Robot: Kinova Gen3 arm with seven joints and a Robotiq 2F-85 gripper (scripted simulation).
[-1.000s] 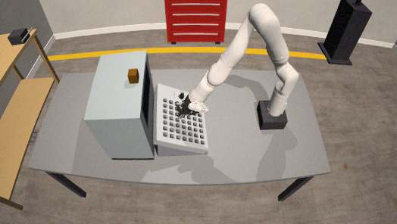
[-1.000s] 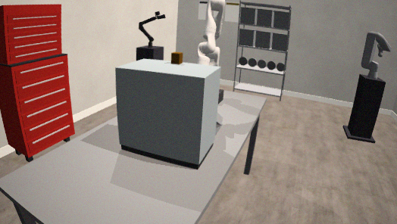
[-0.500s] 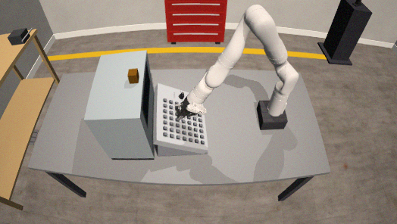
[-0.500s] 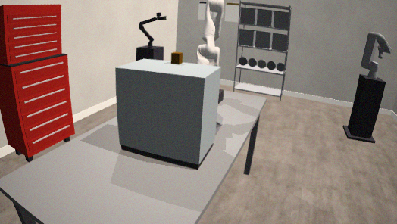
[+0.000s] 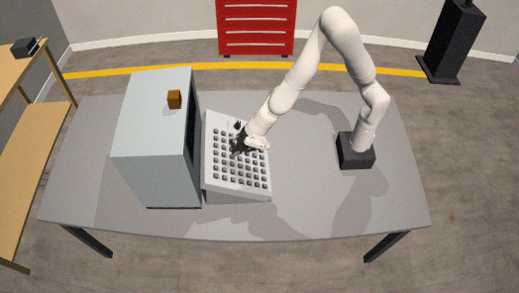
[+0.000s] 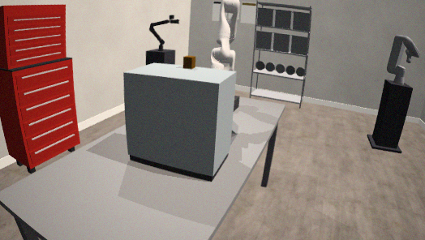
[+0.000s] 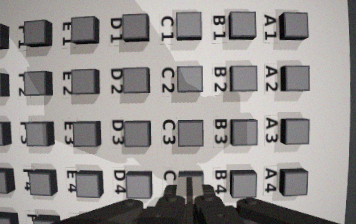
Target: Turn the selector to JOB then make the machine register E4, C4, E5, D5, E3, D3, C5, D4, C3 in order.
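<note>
The grey key panel stands tilted on the table. Its black selector knob is at the far edge; its setting cannot be read. My gripper is shut and empty, its tips over the C4 key and partly covering that key and its label. Contact cannot be told. The C3 key, D3 key, E3 key, D4 key and E4 key show around it. No visible key is lit. C5, D5 and E5 are not readable. The exterior view does not show the gripper.
A tall pale cabinet stands close beside the panel, with a small orange block on top. The arm's black base is on the table to the right. A red tool chest stands behind.
</note>
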